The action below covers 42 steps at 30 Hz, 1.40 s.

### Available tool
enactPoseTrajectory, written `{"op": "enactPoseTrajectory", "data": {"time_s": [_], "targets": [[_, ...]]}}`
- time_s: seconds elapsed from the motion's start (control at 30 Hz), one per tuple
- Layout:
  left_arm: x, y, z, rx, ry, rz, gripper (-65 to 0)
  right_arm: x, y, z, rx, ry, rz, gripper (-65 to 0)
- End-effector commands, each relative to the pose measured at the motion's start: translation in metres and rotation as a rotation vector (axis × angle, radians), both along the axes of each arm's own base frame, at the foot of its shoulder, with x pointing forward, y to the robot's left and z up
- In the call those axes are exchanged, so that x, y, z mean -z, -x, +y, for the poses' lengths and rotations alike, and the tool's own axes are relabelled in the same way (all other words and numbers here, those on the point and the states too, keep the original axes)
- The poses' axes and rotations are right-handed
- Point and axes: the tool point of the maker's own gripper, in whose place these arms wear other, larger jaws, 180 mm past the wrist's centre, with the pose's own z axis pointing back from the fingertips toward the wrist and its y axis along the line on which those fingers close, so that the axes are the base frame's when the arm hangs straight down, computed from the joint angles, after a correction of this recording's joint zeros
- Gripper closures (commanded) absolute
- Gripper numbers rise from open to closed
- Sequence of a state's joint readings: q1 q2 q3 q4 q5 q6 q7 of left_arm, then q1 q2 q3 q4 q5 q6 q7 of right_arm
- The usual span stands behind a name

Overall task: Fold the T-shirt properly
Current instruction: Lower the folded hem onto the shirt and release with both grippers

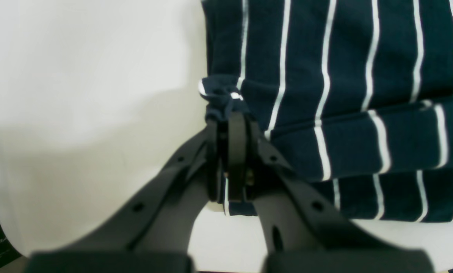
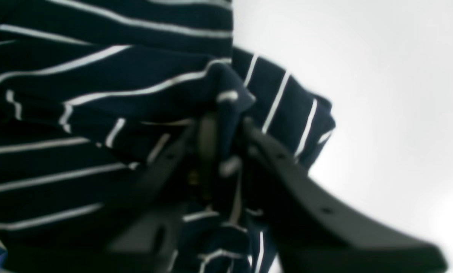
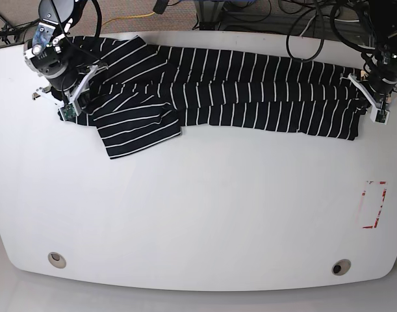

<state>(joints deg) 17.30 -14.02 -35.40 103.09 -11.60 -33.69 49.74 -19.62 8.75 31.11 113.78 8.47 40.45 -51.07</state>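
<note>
My left gripper (image 1: 232, 113) pinches the T-shirt (image 3: 250, 91) hem corner, keeping the band taut along the table (image 3: 198, 214) far edge; my right gripper (image 2: 226, 132) has cloth between slightly parted jaws (grip uncertain).

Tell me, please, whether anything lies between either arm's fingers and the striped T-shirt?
Nothing visible does. The left gripper is already shut on a bunched edge of the T-shirt, and cloth sits between the right gripper fingers, which look slightly parted. Only the bare white table surrounds the shirt.
</note>
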Motion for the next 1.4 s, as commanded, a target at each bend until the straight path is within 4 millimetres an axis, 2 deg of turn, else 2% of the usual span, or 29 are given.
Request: {"op": "enactPoseTrajectory", "data": {"time_s": [0.0, 0.03, 0.07, 0.13, 0.23, 0.27, 0.3, 0.47, 0.57, 0.73, 0.83, 0.9, 1.07, 1.17, 1.23, 1.37], "targets": [[-0.012, -0.006, 0.006, 0.006, -0.031, -0.028, 0.0, -0.007, 0.003, -0.011, 0.032, 0.016, -0.025, -25.8], [-0.010, -0.004, 0.007, 0.002, -0.034, -0.008, 0.0, -0.006, 0.006, -0.014, 0.055, 0.010, -0.024, -32.2], [-0.008, -0.003, 0.008, -0.003, -0.034, 0.008, -2.9, -0.007, 0.008, -0.017, 0.073, 0.010, -0.026, -35.8], [-0.003, 0.000, 0.007, -0.004, -0.032, 0.039, -14.2, -0.009, 0.013, -0.027, 0.135, 0.003, -0.040, -44.4], [-0.007, -0.005, 0.007, -0.006, -0.031, 0.029, -31.4, -0.020, 0.011, -0.036, 0.198, -0.050, -0.101, -47.2], [-0.007, -0.006, 0.007, -0.008, -0.030, 0.025, -36.0, -0.025, 0.011, -0.039, 0.212, -0.078, -0.126, -47.2], [-0.009, -0.008, 0.007, -0.007, -0.031, 0.021, -37.6, -0.029, 0.009, -0.042, 0.221, -0.093, -0.145, -47.2], [-0.036, -0.021, -0.004, 0.029, -0.063, -0.060, -37.9, -0.038, -0.009, -0.046, 0.212, -0.165, -0.160, -47.4], [-0.037, -0.022, -0.017, 0.031, -0.027, -0.088, -37.9, -0.040, -0.026, -0.047, 0.216, -0.200, -0.152, -47.4], [-0.040, -0.034, -0.023, 0.038, -0.013, -0.111, -37.9, -0.045, -0.047, -0.048, 0.225, -0.219, -0.136, -47.4], [-0.025, -0.036, -0.037, 0.052, 0.034, -0.085, -37.9, -0.045, -0.063, -0.039, 0.199, -0.247, -0.132, -47.4], [-0.020, -0.035, -0.042, 0.055, 0.050, -0.077, -37.9, -0.046, -0.065, -0.035, 0.186, -0.239, -0.113, -47.4], [-0.010, -0.033, -0.041, 0.044, 0.069, -0.052, -37.9, -0.044, -0.065, -0.033, 0.177, -0.230, -0.077, -47.4], [0.003, -0.028, -0.040, 0.031, 0.089, -0.017, -37.9, -0.031, -0.071, -0.018, 0.141, -0.262, -0.041, -47.4], [0.012, -0.026, -0.038, 0.020, 0.106, 0.004, -37.9, -0.027, -0.091, -0.002, 0.100, -0.316, -0.055, -47.4], [0.023, -0.020, -0.035, 0.007, 0.120, 0.037, -37.9, -0.013, -0.113, 0.018, 0.054, -0.388, -0.041, -47.4]]}}
